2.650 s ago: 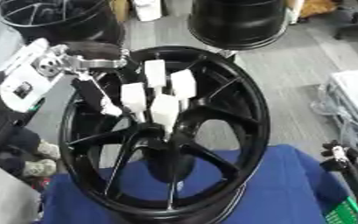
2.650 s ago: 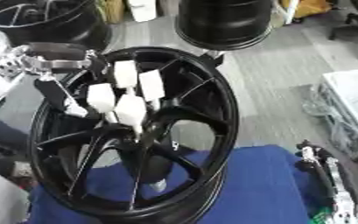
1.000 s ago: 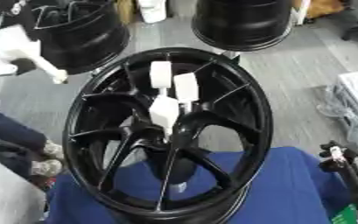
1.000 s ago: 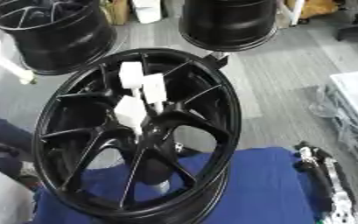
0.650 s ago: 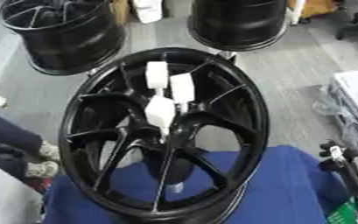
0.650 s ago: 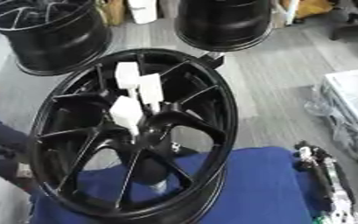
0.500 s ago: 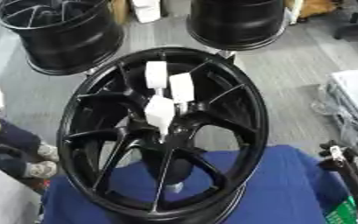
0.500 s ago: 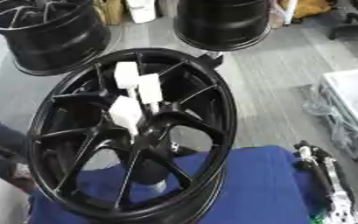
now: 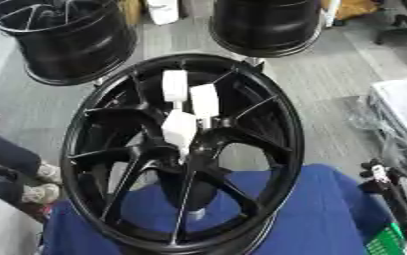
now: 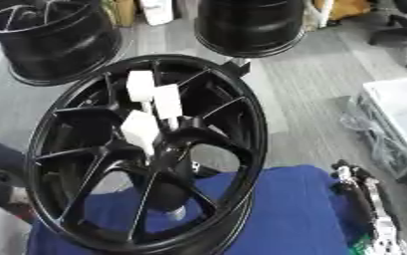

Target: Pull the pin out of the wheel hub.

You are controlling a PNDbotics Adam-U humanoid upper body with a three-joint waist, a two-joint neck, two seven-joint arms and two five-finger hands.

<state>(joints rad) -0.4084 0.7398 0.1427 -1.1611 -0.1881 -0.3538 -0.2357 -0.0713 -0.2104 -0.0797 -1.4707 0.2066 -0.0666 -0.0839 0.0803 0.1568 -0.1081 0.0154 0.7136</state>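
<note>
Pins (image 9: 179, 127), three white, stand in the wheel hub (image 9: 185, 149); the right hand shows at the lower right, its fingers open. Better to pinch one and draw straight out.

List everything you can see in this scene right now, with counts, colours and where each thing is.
Wheel: one, black, spoked, centre, standing on the blue cloth.
Pins: three, white, stuck in the hub.
Cloth: one, blue, bottom, under the wheel.
Other wheels: two, black, on the grey floor at the far side.
Plastic bag: clear, right edge.
Person's legs: dark trousers, left edge.
Right hand: black and silver, lower right corner.
Left hand: not in view.
</note>
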